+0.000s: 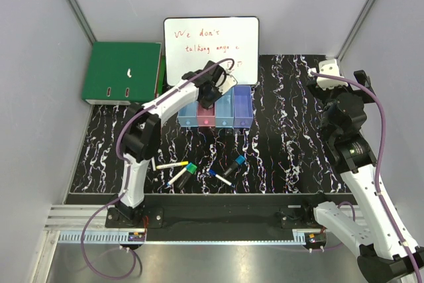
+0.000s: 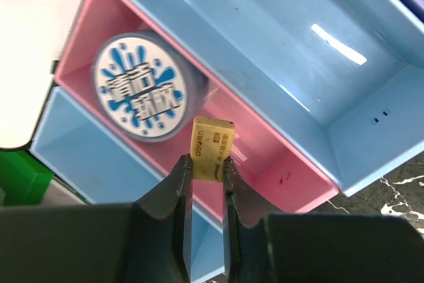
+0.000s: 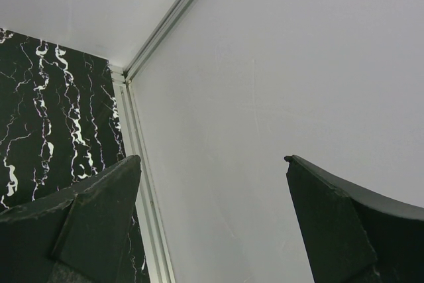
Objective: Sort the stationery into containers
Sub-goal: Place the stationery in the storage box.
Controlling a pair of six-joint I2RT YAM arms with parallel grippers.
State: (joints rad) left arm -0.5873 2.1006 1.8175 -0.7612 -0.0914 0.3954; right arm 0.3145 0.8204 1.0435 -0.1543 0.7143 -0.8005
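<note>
My left gripper [image 2: 207,164] is shut on a tiny yellow piece [image 2: 212,145] with printed lettering and holds it above the pink-red bin [image 2: 271,164]. A stubby blue-white cylinder [image 2: 138,89] stands in that bin's far end. In the top view my left gripper [image 1: 222,83] hovers over the row of four bins [image 1: 216,109]. Several markers lie on the near table: a yellow-white one [image 1: 171,164], a green-capped one [image 1: 186,171], a blue one [image 1: 237,162] and a blue-white pen [image 1: 218,175]. My right gripper [image 3: 212,158] is open and empty, facing the wall at the back right corner.
The whiteboard [image 1: 211,48] stands behind the bins, and the green binder [image 1: 121,71] lies to its left. Light blue bins [image 2: 278,64] flank the pink-red one, and the purple bin [image 1: 242,105] ends the row. My right arm [image 1: 344,120] is folded at the right wall.
</note>
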